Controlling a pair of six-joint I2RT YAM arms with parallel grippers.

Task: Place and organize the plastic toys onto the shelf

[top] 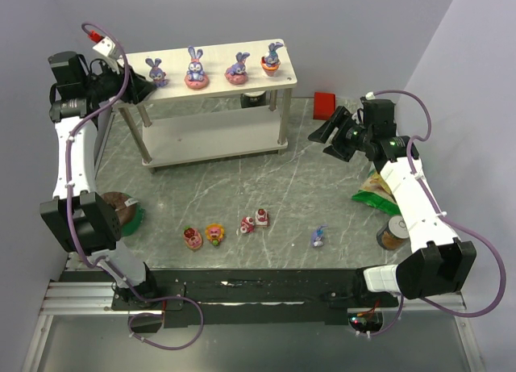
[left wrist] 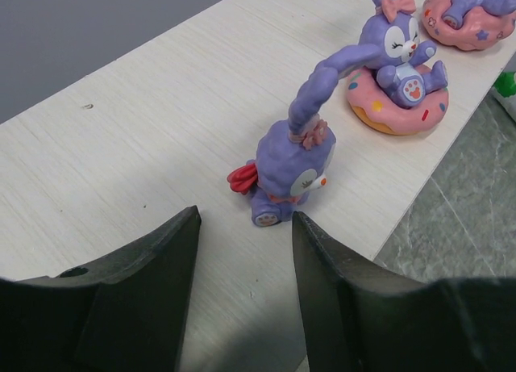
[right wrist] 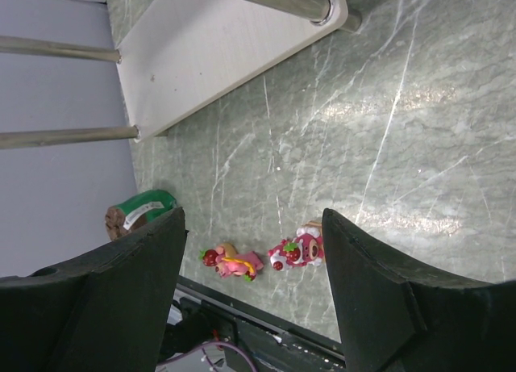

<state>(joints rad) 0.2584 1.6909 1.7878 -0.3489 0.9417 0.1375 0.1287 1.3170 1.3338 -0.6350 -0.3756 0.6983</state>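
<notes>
The shelf [top: 210,134] stands at the far side of the table. Four purple-blue bunnies stand in a row on its top board: a plain one [top: 156,69], two on pink rings [top: 195,69] [top: 238,68] and one on an orange base [top: 272,60]. My left gripper [top: 139,88] is open and empty over the board's left end [left wrist: 121,146], just short of the plain bunny [left wrist: 286,166]. On the table lie four toys [top: 192,238] [top: 214,234] [top: 247,225] [top: 262,217] and a fifth bunny [top: 318,238]. My right gripper [top: 326,134] is open and empty, high above the table; its view shows the four toys.
A chocolate ring cake on a green plate [top: 121,211] sits at the near left. A red block [top: 325,106] lies right of the shelf. A green snack bag [top: 375,193] and a jar [top: 393,233] lie under the right arm. A dark round object [top: 254,99] stands behind the shelf.
</notes>
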